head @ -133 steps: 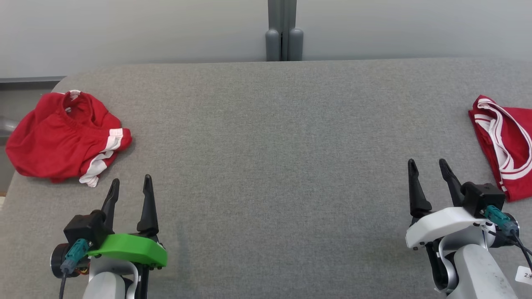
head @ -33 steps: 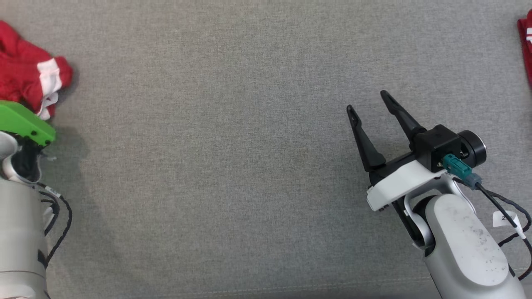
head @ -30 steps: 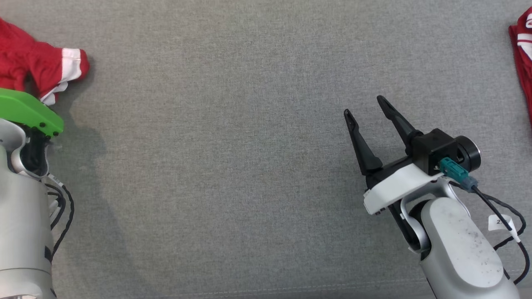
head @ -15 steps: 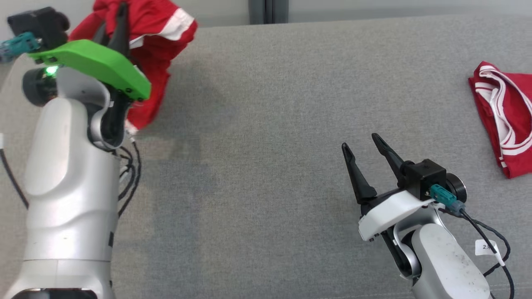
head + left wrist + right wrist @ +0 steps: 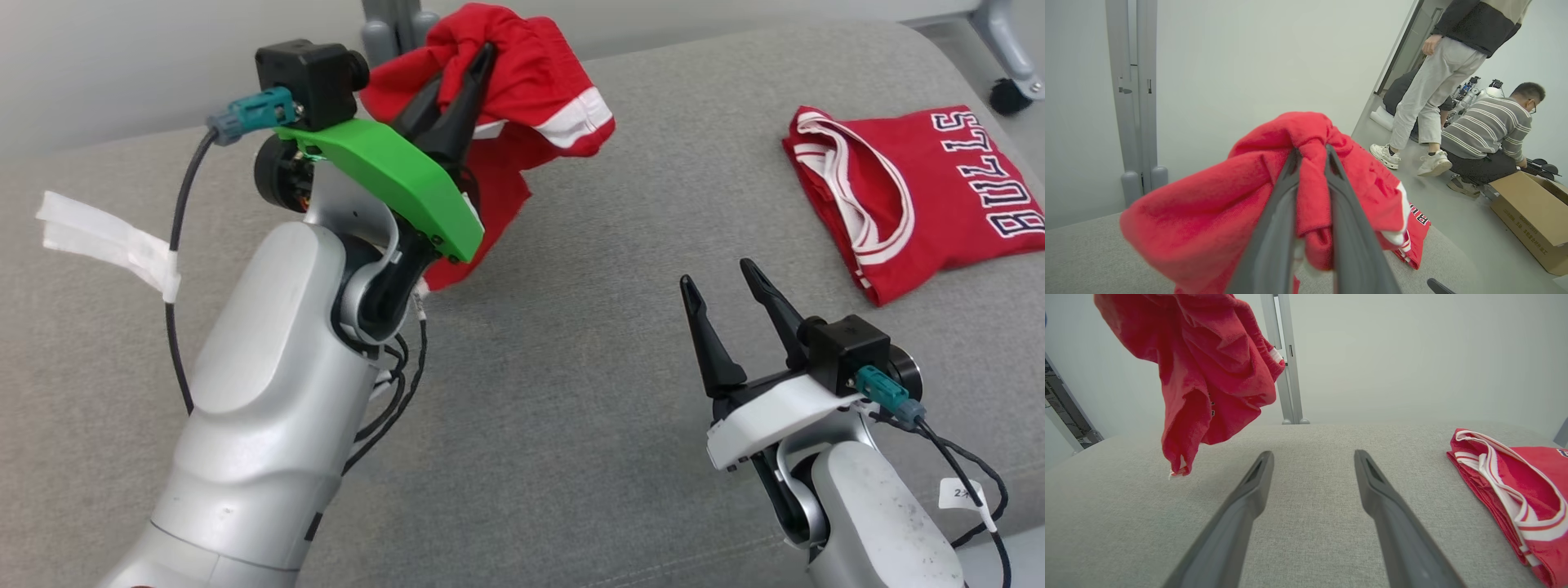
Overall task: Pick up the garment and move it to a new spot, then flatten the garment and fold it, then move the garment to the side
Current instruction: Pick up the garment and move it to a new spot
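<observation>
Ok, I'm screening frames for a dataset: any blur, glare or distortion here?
Head view: sharp, even light, no glare; red shorts and Bulls jersey both crisp. Left wrist view: its fingers, clamped on the shorts, look soft near the lens; the doorway leans, wide-angle. Right wrist view: fingers soft low down, cloth sharp.

The shorts (image 5: 531,90) are seen in red with a white band. The jersey (image 5: 922,188) is red, trimmed in white stripes, lettered in dark. The counter (image 5: 571,367) is covered in grey weave. Green is seen behind the left pincer (image 5: 469,65), white behind the right pincer (image 5: 717,273).
</observation>
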### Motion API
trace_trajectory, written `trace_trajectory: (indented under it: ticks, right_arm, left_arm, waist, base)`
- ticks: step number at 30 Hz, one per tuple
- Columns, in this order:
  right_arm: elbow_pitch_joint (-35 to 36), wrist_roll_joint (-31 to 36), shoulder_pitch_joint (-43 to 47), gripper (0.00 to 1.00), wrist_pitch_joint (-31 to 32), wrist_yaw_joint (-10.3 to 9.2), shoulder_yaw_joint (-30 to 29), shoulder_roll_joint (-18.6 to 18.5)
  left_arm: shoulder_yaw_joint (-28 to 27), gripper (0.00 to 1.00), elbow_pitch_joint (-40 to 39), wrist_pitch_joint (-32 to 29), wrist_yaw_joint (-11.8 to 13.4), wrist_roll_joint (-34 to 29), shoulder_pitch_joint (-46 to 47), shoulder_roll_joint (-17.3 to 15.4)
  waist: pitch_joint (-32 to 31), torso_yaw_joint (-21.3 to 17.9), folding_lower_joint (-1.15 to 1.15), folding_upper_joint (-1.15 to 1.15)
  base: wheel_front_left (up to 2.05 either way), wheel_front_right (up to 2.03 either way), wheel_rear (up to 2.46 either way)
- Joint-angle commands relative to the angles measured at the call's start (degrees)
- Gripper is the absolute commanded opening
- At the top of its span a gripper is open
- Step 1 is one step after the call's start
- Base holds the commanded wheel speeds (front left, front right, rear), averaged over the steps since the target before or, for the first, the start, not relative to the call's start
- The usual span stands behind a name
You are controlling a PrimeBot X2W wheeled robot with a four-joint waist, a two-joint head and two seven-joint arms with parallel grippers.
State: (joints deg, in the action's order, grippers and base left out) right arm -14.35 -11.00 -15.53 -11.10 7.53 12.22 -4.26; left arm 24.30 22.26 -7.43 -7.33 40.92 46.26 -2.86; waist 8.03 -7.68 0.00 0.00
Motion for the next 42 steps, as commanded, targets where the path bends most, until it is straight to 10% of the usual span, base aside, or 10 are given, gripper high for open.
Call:
trace_trajectory:
  ticks: [1, 15, 18, 29, 42]
  right_arm:
    - [0.32, -0.20, 0.16, 1.00, -0.30, -0.07, -0.29, 0.21]
    - [-0.58, -0.16, -0.70, 1.00, -1.80, -0.07, -2.23, 1.05]
    - [-1.16, -0.20, -0.87, 1.00, -1.94, -0.07, -2.18, 1.10]
    - [-1.42, 0.22, 1.78, 1.00, -1.71, -0.07, -4.99, 1.09]
    - [1.75, 1.86, 7.00, 1.00, 0.23, -0.07, -12.22, -0.57]
  left_arm:
    - [1.10, 0.00, -0.23, 0.87, -0.01, 1.66, -1.07, -0.17]
    - [5.74, 0.04, 16.37, 7.18, 3.81, 2.45, -6.80, -1.56]
    - [6.15, 1.00, 20.21, 9.32, 3.47, 1.79, -7.76, -1.78]
    - [4.01, 1.00, 20.56, 20.77, 2.86, 1.40, -11.82, -3.58]
    - [-8.88, 1.00, -2.25, 22.53, 6.35, -12.08, -28.96, -5.23]
  waist:
    - [2.63, -4.73, 0.00, 0.00]
    - [6.54, -6.16, 0.00, 0.00]
    - [5.58, -5.31, 0.00, 0.00]
    - [0.28, -1.21, 0.00, 0.00]
    - [-4.06, 5.95, 0.00, 0.00]
  base:
    - [0.00, 0.00, 0.00]
    - [0.00, 0.00, 0.00]
    - [0.00, 0.00, 0.00]
    - [0.00, 0.00, 0.00]
    - [0.00, 0.00, 0.00]
